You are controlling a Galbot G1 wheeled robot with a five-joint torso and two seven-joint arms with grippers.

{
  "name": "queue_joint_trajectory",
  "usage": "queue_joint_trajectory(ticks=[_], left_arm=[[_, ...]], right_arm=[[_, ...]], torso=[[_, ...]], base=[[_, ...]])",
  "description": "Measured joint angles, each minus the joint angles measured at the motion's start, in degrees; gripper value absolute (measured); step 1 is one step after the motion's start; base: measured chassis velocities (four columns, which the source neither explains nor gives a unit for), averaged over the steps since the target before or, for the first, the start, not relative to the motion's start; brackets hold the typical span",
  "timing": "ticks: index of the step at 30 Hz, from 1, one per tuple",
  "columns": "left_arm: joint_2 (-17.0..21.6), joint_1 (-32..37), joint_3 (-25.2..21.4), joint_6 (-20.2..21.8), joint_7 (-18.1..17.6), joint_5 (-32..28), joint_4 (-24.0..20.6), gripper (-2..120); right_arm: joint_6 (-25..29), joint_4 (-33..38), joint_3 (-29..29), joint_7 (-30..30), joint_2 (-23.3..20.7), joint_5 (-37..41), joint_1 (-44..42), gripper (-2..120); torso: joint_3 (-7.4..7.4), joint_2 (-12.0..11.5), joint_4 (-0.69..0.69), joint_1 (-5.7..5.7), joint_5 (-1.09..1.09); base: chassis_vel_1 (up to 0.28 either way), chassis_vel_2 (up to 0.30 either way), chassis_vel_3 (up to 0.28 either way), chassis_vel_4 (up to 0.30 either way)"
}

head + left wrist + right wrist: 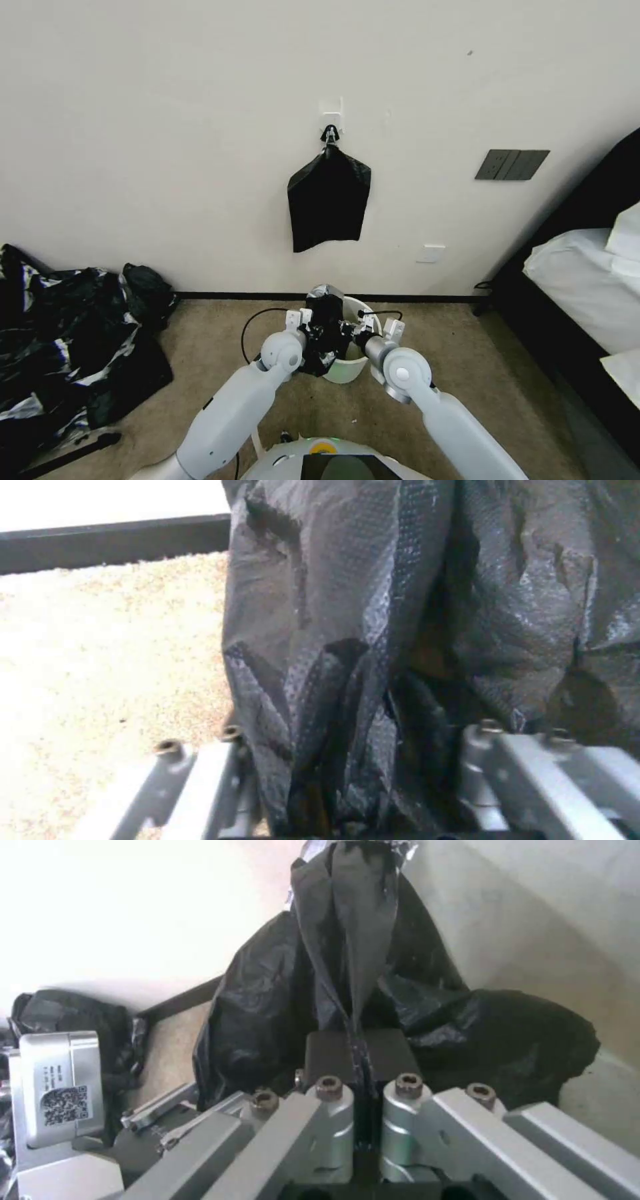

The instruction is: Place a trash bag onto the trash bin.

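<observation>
The step in hand looks like spreading the trash bag (pixel 325 330) over the trash bin (pixel 353 367). The right gripper (pixel 360 1060), above the bin's rim, is pinched tight on a fold of bag. The left gripper (pixel 353 760), just beside the bin, stands parted with film bunched between its fingers. Next, the mouth probably needs pulling wide over the rim.

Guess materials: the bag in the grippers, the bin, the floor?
Trash bag: thin black plastic film, glossy; fine embossed texture, silvery creases. Trash bin: smooth cream-white, likely moulded plastic. Floor: beige short-pile carpet, by its grainy nap.
</observation>
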Motion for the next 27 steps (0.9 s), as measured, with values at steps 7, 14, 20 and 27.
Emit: queue_joint_trajectory(ticks=[7,14,20,27], left_arm=[[-0.01,0.02,-0.11,-0.01,-1.96,-0.42,0.19,15],[-0.40,0.43,-0.10,-1.50,-4.20,-1.47,0.27,3],[0.12,2.69,-0.96,-8.40,-5.62,-0.31,-1.58,3],[1.07,5.42,-2.84,-17.05,-5.55,3.76,-6.12,3]], right_arm=[[0.02,0.01,0.09,0.00,-0.13,-0.14,0.14,0],[0.37,1.08,0.84,0.02,-0.56,-1.37,-0.55,0],[1.31,5.00,2.18,0.02,-0.79,-3.23,-2.20,0],[2.14,10.54,4.01,-0.02,-1.31,-6.23,-4.84,0]], torso=[[0.00,0.00,0.01,0.00,0.01],[0.00,0.00,-0.01,0.00,-0.01],[0.02,-0.01,-0.01,0.00,-0.02],[0.01,-0.01,0.02,0.01,0.01]], base=[[0.000,0.000,0.000,0.000],[0.000,0.000,0.000,0.000],[0.000,0.000,0.000,0.000],[0.000,0.000,0.000,0.000]])
